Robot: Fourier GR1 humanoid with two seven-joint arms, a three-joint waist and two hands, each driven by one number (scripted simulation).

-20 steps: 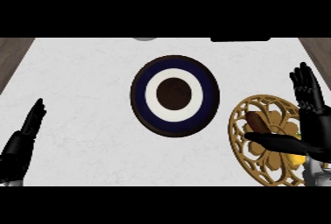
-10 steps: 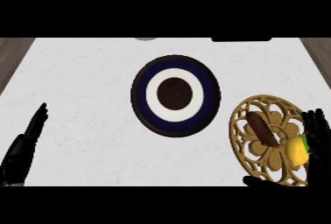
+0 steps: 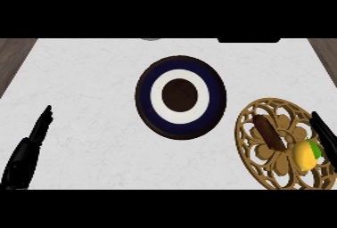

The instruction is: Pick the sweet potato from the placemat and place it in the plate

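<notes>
A brown sweet potato (image 3: 270,132) lies on the round gold openwork placemat (image 3: 263,164) at the lower right. The plate (image 3: 180,96), dark blue with a white ring and brown centre, sits in the middle of the counter with nothing on it. My right hand (image 3: 325,136) shows at the right edge beside the placemat, fingers straight, apart from the sweet potato. At the lower left edge my left hand (image 3: 30,153) rests open, fingers pointing up.
A yellow-orange fruit with a green tip (image 3: 305,153) lies on the placemat next to the sweet potato. A dark object (image 3: 248,40) and a small grey one (image 3: 150,39) sit at the counter's far edge. Wooden floor shows past both side edges.
My right hand has drawn back down and to the right, off the placemat, uncovering the sweet potato and the yellow fruit. The left hand has barely moved.
</notes>
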